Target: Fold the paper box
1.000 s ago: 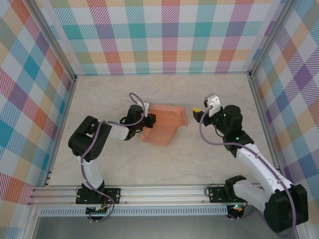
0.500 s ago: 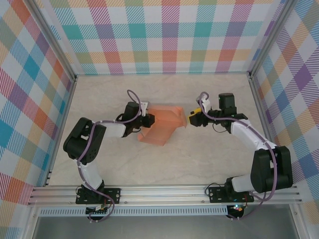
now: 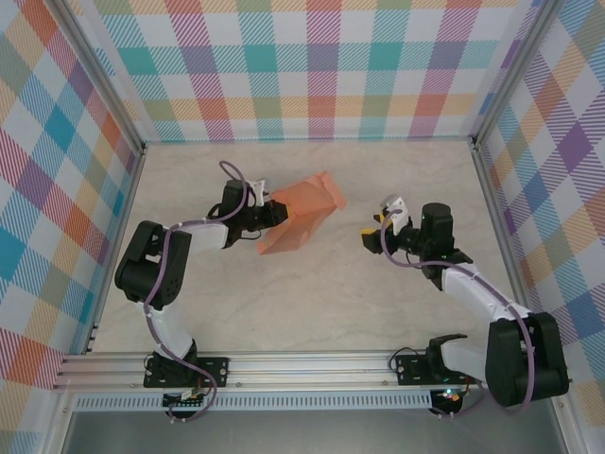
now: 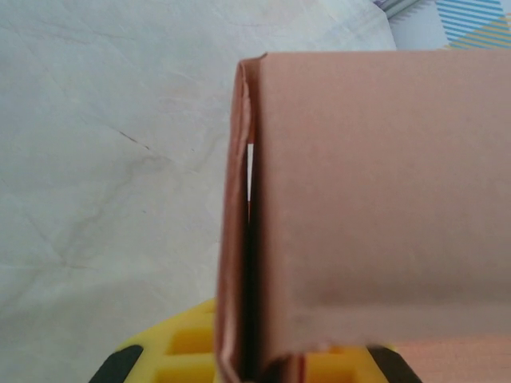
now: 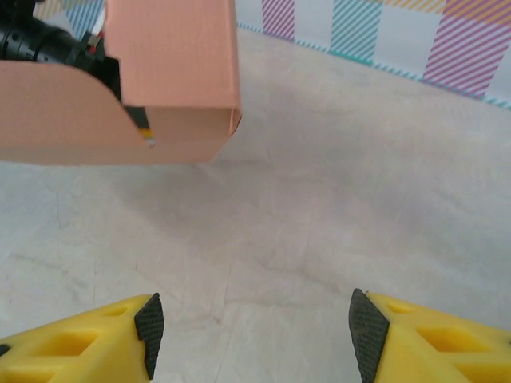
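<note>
The paper box (image 3: pixel 301 223) is a salmon-orange folded cardboard piece, held tilted off the table left of centre. My left gripper (image 3: pixel 273 216) is shut on its left edge. In the left wrist view the cardboard (image 4: pixel 383 199) covers most of the frame, with a thin flap (image 4: pixel 233 239) pinched between my yellow fingers (image 4: pixel 180 351). My right gripper (image 3: pixel 371 236) sits apart to the right of the box, open with nothing between its pads (image 5: pixel 148 323). From the right wrist view the box (image 5: pixel 172 56) hangs at upper left, ahead of the right gripper (image 5: pixel 257 335).
The pale marbled table (image 3: pixel 312 303) is fenced by checked walls (image 3: pixel 321 66) at the back and both sides. A metal rail (image 3: pixel 312 364) with the arm bases runs along the near edge.
The left gripper has raised and turned the box, shifting it up and left. The right gripper has drawn back from the box's right edge and its jaws stand about as wide as before.
</note>
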Controlling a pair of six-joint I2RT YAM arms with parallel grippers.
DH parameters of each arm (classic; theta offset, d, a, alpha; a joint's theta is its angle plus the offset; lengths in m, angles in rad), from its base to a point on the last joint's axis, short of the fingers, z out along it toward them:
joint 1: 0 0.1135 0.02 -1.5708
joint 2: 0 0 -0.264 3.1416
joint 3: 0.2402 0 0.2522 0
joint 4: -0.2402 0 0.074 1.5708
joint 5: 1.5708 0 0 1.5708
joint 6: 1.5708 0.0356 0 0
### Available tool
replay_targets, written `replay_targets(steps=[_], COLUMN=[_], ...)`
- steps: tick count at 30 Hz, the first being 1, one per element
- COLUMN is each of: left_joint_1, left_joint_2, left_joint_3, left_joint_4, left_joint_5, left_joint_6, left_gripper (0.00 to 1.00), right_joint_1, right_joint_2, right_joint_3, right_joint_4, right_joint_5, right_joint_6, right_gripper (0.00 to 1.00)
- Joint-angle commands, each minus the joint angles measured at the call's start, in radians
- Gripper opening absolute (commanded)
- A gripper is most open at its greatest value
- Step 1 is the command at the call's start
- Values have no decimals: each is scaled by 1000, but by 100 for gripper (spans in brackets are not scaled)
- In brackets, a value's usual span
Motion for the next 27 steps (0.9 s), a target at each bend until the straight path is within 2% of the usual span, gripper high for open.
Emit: replay_targets(steps=[1, 5, 9, 22, 27], left_joint_1=[-2, -4, -6, -26, -38], left_joint_2=[4, 1, 6, 35, 40], left_joint_3=[21, 22, 29, 71, 72], left_joint_4=[21, 7, 2, -39, -37], left_joint_5=[72, 83, 97, 118, 112], left_joint_6=[-64, -61, -69, -71, -69], left_gripper=[0, 0, 0, 0, 0], right_joint_1=[7, 24, 73, 218, 240], right_joint_2=[45, 102, 150, 227, 236], right_joint_3=[35, 99, 161, 200, 199], right_joint_4=[182, 209, 186, 282, 293], right_joint_5=[-35, -97, -95, 218, 252], right_joint_6=[66, 89, 62, -18, -20], right_gripper=[65, 64, 63, 46, 43])
